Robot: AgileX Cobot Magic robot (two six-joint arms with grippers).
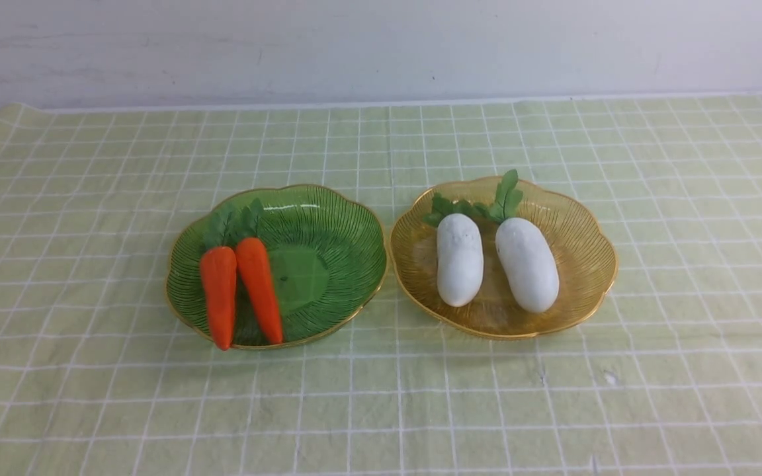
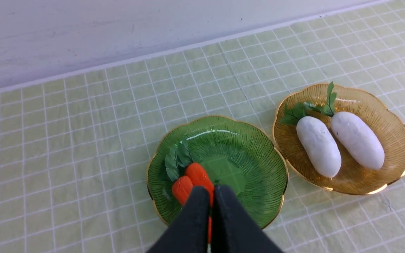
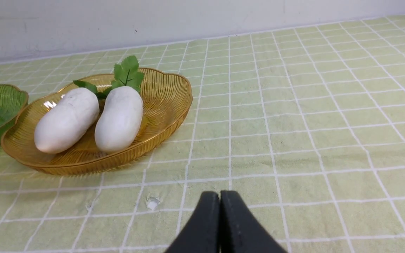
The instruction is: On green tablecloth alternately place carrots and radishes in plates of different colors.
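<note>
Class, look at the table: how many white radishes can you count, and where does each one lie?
2. Both lie side by side in the amber plate: one radish nearer the green plate, the other radish on the outer side. None seems hidden.

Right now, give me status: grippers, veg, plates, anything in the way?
Left gripper and right gripper shut, empty. Both carrots in green plate; both radishes in amber plate. Nothing blocking.
</note>
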